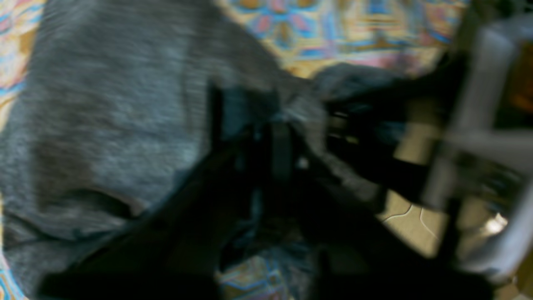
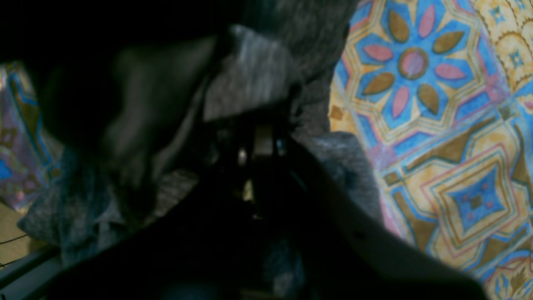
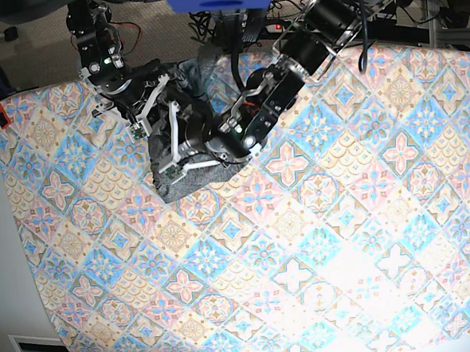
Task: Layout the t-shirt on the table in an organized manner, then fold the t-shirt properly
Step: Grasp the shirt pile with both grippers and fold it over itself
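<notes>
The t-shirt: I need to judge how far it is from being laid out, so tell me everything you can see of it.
The t-shirt is heathered dark grey knit, plain, soft-looking. It lies bunched in a crumpled heap, not spread flat, near the far edge of the table, partly draping over that edge. Sleeves and collar cannot be made out. Both arms meet over it: the left gripper is closing on its fabric, and the right gripper is shut with grey folds gathered around its fingers. The wrist views are blurred.

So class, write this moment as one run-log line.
stage: layout not done | t-shirt: bunched at table far edge | left gripper: closing on t-shirt | right gripper: shut on t-shirt
</notes>
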### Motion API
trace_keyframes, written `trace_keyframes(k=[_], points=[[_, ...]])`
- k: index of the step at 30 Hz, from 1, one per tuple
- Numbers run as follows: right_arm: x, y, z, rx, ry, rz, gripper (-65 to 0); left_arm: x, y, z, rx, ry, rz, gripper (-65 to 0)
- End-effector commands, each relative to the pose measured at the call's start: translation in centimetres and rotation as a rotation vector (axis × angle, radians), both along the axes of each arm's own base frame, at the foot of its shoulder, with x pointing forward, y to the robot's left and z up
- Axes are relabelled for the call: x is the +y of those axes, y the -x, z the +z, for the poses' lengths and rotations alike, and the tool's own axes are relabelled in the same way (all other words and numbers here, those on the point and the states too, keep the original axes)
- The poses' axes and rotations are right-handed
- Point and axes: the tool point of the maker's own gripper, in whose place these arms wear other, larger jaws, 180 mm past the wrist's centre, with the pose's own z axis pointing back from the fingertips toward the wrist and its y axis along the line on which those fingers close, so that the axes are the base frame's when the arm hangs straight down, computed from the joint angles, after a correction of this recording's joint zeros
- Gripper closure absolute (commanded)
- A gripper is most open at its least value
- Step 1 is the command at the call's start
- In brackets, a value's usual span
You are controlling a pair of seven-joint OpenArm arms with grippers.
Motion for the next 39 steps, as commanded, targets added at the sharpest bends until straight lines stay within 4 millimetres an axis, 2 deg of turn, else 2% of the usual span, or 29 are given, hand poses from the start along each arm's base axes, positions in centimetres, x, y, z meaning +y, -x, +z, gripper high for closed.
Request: trace_keyframes(k=[1,4,7,9,14,16,21,24,25,30,33,36,39], points=[[0.0,0.1,0.1,0.005,-0.001,0.009,0.0,0.1,-0.3,0.9,-0.025,0.013,-0.003,0.0],[-0.6,-0.6,0.4,-0.014,0.006,-0.005,0.0,1.8,0.8,-0.4,0.009,-0.049,-0.019,0.0],[-2.1,-3.6,2.0,-0.087,0.023,-0.045,0.0,3.9,2.3,-1.0,0.017,-0.092,-0.03,0.0],[-2.4,-4.8,2.8,-0.121,0.026,-0.053,0.0,5.0,3.1,-1.3,0.007,-0.102,-0.066,0.0],[-2.5,-4.9,2.9,-0.123,0.027,-0.056,0.0,8.2,5.2,-3.5,0.011,-0.151,-0.198,0.0],[-2.6,-5.0,3.0,-0.125,0.028,-0.057,0.0,8.8,5.4,-3.8,0.012,-0.163,-0.204,0.0],[-2.4,-4.7,3.3,-0.13,0.025,-0.053,0.0,8.6,5.2,-3.8,0.004,-0.168,-0.21,0.0],[-2.3,-2.3,2.0,-0.076,0.025,-0.05,0.0,7.6,5.1,-3.3,-0.001,-0.147,-0.211,0.0],[-2.3,-1.7,1.7,-0.061,0.025,-0.05,0.0,7.6,4.8,-3.7,0.006,-0.156,-0.211,0.0],[-2.2,-1.6,1.6,-0.059,0.023,-0.052,0.0,6.2,5.6,-8.1,0.117,-0.264,-0.306,0.0],[-2.3,-1.6,1.7,-0.061,0.024,-0.055,0.0,4.5,5.4,-7.6,0.102,-0.227,-0.303,0.0],[-2.4,-1.7,1.7,-0.063,0.024,-0.057,0.0,2.7,4.4,-6.4,0.055,-0.146,-0.278,0.0],[-4.3,-2.2,2.1,-0.08,0.042,-0.117,0.0,1.3,2.8,-5.9,0.034,-0.124,-0.258,0.0]])
